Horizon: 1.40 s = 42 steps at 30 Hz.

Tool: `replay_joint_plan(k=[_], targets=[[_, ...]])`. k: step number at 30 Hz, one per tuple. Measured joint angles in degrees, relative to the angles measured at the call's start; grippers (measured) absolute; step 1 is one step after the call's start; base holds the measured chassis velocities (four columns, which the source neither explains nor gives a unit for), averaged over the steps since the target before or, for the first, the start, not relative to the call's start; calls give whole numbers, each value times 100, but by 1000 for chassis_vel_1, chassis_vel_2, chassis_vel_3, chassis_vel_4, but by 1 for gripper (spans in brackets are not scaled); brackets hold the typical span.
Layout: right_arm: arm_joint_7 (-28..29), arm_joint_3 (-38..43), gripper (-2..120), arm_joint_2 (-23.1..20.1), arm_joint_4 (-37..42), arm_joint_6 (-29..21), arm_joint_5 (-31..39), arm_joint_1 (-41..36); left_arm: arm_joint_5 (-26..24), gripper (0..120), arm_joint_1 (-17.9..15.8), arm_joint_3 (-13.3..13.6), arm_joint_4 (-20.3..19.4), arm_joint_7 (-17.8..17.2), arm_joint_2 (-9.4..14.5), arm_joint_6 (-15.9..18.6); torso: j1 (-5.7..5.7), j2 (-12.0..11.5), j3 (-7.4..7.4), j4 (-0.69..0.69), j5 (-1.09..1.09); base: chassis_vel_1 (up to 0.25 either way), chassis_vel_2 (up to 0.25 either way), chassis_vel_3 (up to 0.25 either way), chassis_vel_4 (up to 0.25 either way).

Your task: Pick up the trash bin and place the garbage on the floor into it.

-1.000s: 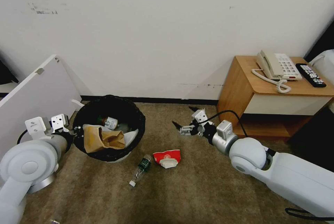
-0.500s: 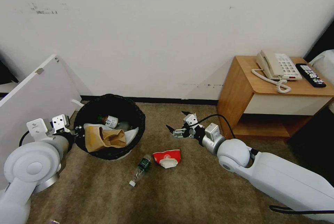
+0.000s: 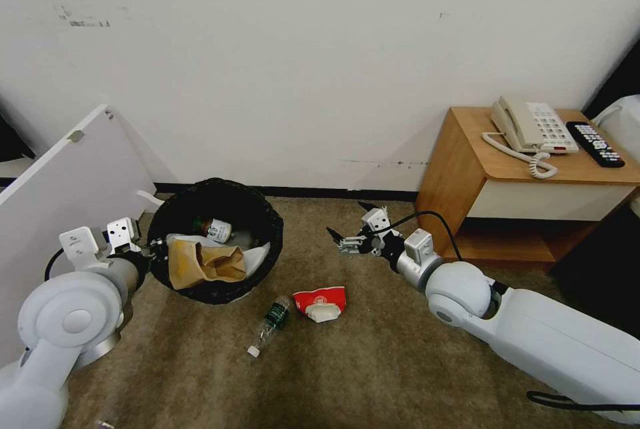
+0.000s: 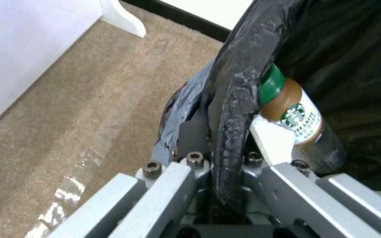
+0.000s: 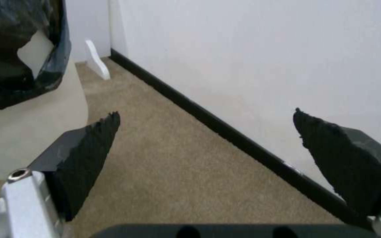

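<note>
While my left gripper [image 3: 155,250] stays out of the count as the holder, clamped on the bag-lined rim of the bin [image 3: 217,205], I log the collecting step as part done. The left wrist view shows the rim pinched between the jaws, a brown bottle [image 4: 298,119] just inside. The bin hangs above the floor [image 3: 373,362] by the wall, with a paper bag [image 3: 200,262] and other litter in it. Two pieces lie on the carpet just in front of it: a clear bottle [image 3: 270,323] and a red cup [image 3: 321,302], nearly touching. My right gripper [image 3: 347,240] hovers empty, jaws spread wide, beyond the cup towards the wall. My judgement: the next move calls for lowering it over the cup, jaws astride the crushed body.
</note>
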Motion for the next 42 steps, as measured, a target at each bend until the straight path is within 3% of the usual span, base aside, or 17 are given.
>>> replay_joint_plan(k=[10, 16, 27, 33, 42], targets=[[70, 51, 100, -59, 92, 18, -13, -74, 65, 1, 106, -83, -70, 33, 21, 2, 0, 0, 0, 1, -1, 0, 0, 0, 0], [-193, -26, 100, -66, -76, -3, -120, -165, 170, 0, 112, -77, -42, 71, -80, 2, 0, 0, 0, -1, -1, 0, 0, 0, 0], [-711, -654, 100, 337, -571, -199, -52, 123, 289, 1, 151, -102, -9, 147, -268, 3, 0, 0, 0, 1, 0, 0, 0, 0, 0], [-886, -1135, 100, 728, -921, -368, 1035, 478, 426, 1, 93, -104, 93, 282, -357, 2, 0, 0, 0, 0, -1, 0, 0, 0, 0], [-1087, -1291, 100, 868, -1088, -542, 1448, 644, 458, 1, 15, -89, 198, 342, -361, 2, 0, 0, 0, 2, -1, 0, 0, 0, 0]])
